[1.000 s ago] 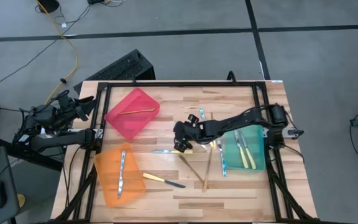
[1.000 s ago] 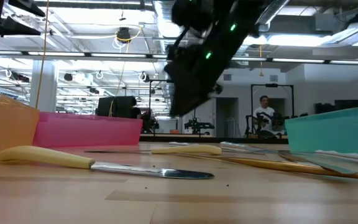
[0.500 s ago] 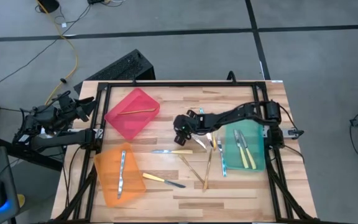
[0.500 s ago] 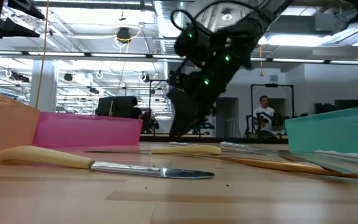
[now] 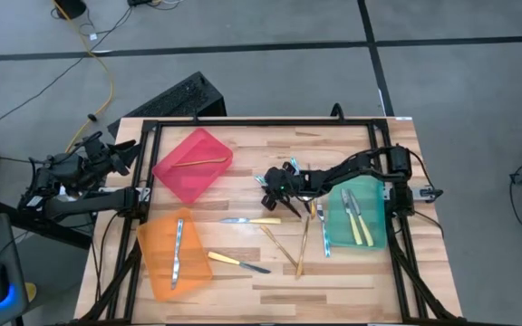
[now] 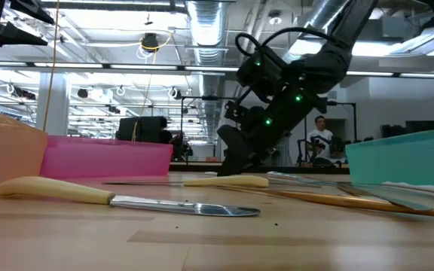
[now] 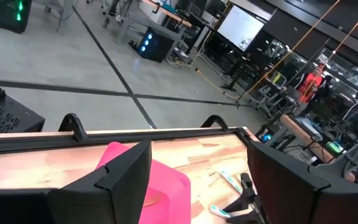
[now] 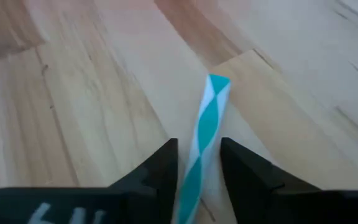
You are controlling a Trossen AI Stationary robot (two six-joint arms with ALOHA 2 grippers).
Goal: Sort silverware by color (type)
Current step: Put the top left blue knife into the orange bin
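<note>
My right gripper is low over the table's middle, slanting down and open. Its fingers stand on either side of a silvery-blue piece of silverware that lies flat on the wood. In the right wrist view a thin gap shows on each side of the piece. More silverware lies loose: two yellow-handled knives, gold pieces and a silvery-blue piece. My left gripper waits open, raised at the table's left edge.
The red bin at the far left holds a gold piece. The orange bin at the near left holds a silvery piece. The green bin at the right holds yellow-handled pieces. A black frame rims the table.
My right gripper has come down from above the table toward the far edge. It has settled low over the silvery-blue piece and now tips more steeply down. No silverware has moved.
</note>
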